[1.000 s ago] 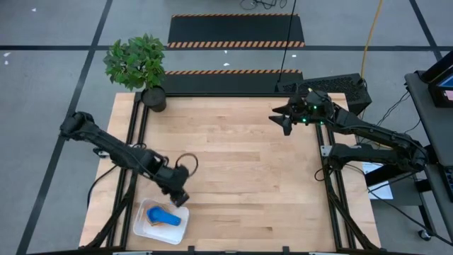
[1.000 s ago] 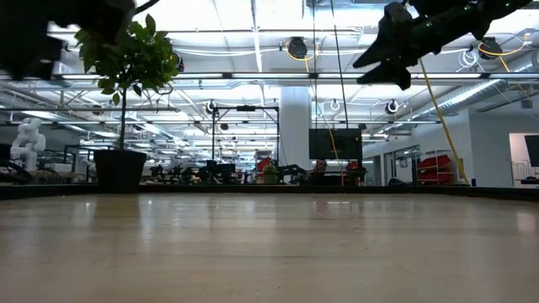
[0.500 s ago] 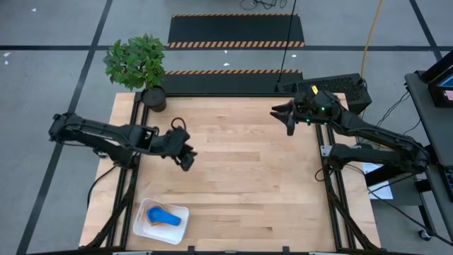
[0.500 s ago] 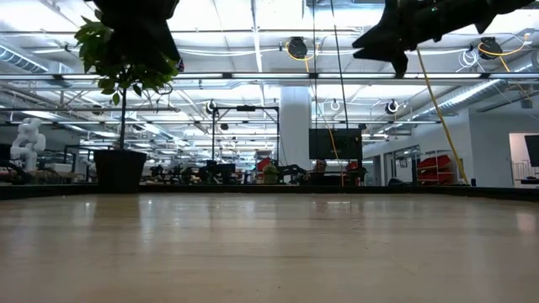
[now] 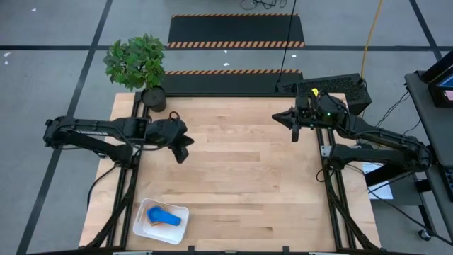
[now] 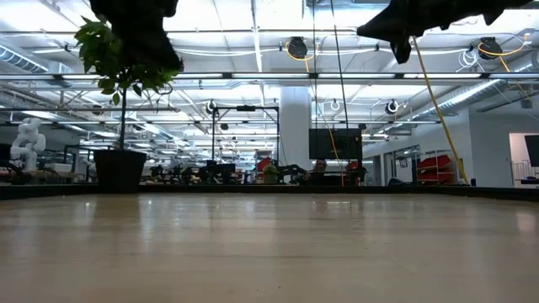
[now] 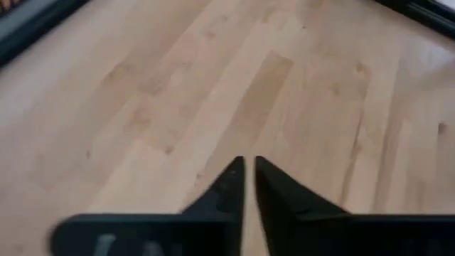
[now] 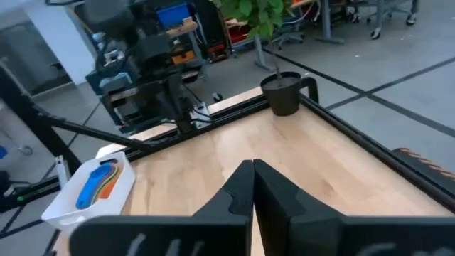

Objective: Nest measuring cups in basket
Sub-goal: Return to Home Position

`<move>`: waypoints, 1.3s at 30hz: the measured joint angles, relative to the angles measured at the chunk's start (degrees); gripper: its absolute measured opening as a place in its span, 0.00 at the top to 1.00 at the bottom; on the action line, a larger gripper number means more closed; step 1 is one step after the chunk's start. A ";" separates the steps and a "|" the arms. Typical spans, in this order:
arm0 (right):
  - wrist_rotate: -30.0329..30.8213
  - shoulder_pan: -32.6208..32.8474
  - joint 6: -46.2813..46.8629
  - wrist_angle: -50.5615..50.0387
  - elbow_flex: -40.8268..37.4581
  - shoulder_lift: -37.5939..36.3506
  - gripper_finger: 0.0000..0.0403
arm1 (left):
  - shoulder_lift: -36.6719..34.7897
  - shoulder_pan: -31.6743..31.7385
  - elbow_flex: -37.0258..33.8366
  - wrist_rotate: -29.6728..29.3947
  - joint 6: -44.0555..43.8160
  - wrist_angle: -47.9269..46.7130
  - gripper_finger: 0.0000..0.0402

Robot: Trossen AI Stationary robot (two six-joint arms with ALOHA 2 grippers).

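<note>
1. Your cups lie nested in the basket. A blue one is on top with an orange edge showing beside it. You cannot make out the ones underneath.
2. The basket sits flat on the bench at its near left corner, well apart from both arms. In the right wrist view it shows far across the wood, with the same blue and orange inside.
3. Your left end effector hangs over the left half of the bench, toward the far side. The arm reaches in from the left rail almost level, folded at the elbow, and its tip is angled down and to the right. Its fingers are together with only a sliver between the tips. They hold nothing, and there is bare wood beneath them.
4. Your right end effector hangs at the far right edge of the bench. The arm is folded back toward its base on the right rail, with the tip pointing almost level toward the middle of the bench. Its fingers are likewise pressed together and empty.
5. In the low view, both arms show only as dark shapes along the top edge, well above the bench surface.
6. A plant in a dark pot stands at the far left corner of the bench.
</note>
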 joint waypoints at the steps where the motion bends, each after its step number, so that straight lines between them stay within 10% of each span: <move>1: 0.33 0.42 -0.25 0.05 0.00 0.00 1.00 | -0.55 0.74 -0.35 0.77 2.15 0.20 0.95; 15: 15.14 6.18 -6.33 0.08 -0.02 -2.28 1.00 | -13.77 7.77 -6.63 6.61 14.45 0.80 0.97; 39: 18.36 12.27 -18.41 -1.68 -0.02 -4.42 1.00 | -25.36 7.96 -18.10 9.49 15.21 4.76 0.96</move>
